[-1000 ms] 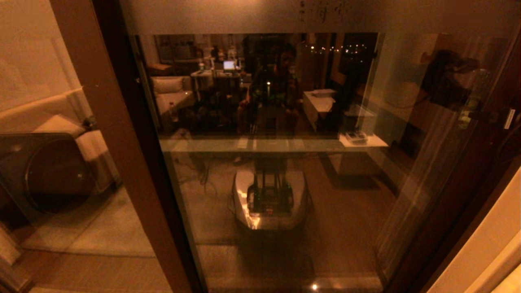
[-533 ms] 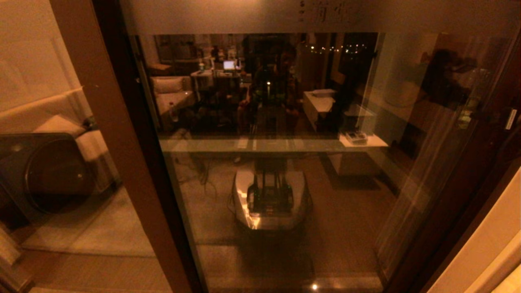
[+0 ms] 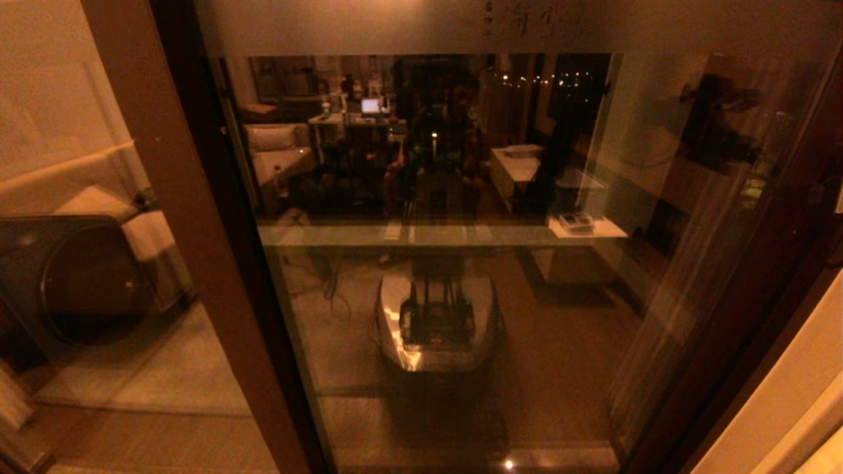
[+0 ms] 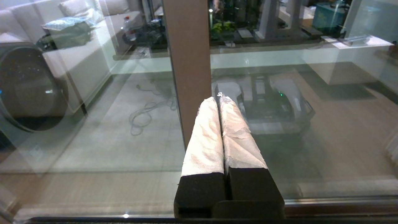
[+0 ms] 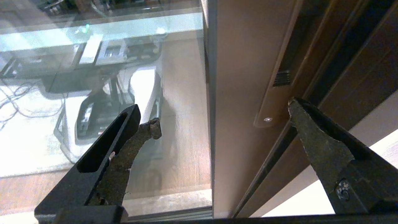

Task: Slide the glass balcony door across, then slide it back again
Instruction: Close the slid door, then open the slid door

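You had the right gripper (image 5: 217, 124) spread wide with nothing in it, one finger out over the glass and the other (image 5: 314, 137) just beside the narrow handle slot (image 5: 281, 77) in the stile. That stance looks meant to bring a finger into the slot so the glass balcony door (image 3: 461, 296) could be pulled sideways; the finger was close to the slot plate, though whether it touched you could not tell. The door itself stood straight in front of you, filling the middle of the head view, its handle stile at your right next to the dark outer frame (image 5: 357, 71).

Your left gripper (image 4: 220, 102) was pressed shut on nothing, its cloth-wrapped fingers (image 4: 205, 140) pointing at the brown post (image 4: 189, 62) further left, and parked out of the way.

Only the right wrist view showed you the slot and the finger beside it. The head view gave you the whole panel, its frosted top band (image 3: 527, 23) and a washing machine (image 3: 72, 276) behind the glass, but neither gripper directly.
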Controlling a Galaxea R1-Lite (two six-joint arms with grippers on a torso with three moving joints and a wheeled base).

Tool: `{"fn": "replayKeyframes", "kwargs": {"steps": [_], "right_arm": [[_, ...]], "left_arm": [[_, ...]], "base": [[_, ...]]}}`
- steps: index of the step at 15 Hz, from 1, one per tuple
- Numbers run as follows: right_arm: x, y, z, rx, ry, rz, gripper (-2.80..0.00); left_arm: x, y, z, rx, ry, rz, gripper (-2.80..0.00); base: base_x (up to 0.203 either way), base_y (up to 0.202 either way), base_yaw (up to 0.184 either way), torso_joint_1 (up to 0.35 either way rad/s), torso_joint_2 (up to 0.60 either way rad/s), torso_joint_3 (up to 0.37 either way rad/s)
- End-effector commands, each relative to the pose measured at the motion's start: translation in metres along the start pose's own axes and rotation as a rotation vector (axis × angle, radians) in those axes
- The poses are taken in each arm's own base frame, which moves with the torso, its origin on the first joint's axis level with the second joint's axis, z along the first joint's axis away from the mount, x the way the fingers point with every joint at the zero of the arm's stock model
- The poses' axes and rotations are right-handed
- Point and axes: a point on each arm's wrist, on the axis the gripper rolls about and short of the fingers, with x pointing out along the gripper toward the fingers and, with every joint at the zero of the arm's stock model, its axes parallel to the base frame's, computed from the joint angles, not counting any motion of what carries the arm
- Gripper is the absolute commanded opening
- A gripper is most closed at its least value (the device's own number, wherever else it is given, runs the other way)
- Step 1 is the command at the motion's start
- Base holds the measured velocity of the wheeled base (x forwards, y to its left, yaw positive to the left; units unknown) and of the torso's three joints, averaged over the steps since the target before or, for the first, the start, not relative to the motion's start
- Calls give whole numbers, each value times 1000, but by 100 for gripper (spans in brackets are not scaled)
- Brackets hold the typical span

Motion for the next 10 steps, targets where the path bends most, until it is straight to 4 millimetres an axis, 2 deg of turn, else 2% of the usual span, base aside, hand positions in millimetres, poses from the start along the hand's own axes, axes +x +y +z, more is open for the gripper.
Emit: {"fn": "replayKeyframes", "kwargs": {"steps": [1, 6, 10], "right_arm": [[8, -3, -2, 3, 6, 6, 0], [28, -6, -8, 13, 18, 26, 0], [32, -5, -7, 10, 15, 33, 0]], "left_arm": [[2, -1, -9, -1, 31, -2, -280], [2, -1, -9, -1, 31, -2, -280], [2, -1, -9, -1, 31, -2, -280]], "base": [[0, 0, 0, 0, 0, 0], [0, 0, 0, 0, 0, 0], [0, 0, 0, 0, 0, 0]]}}
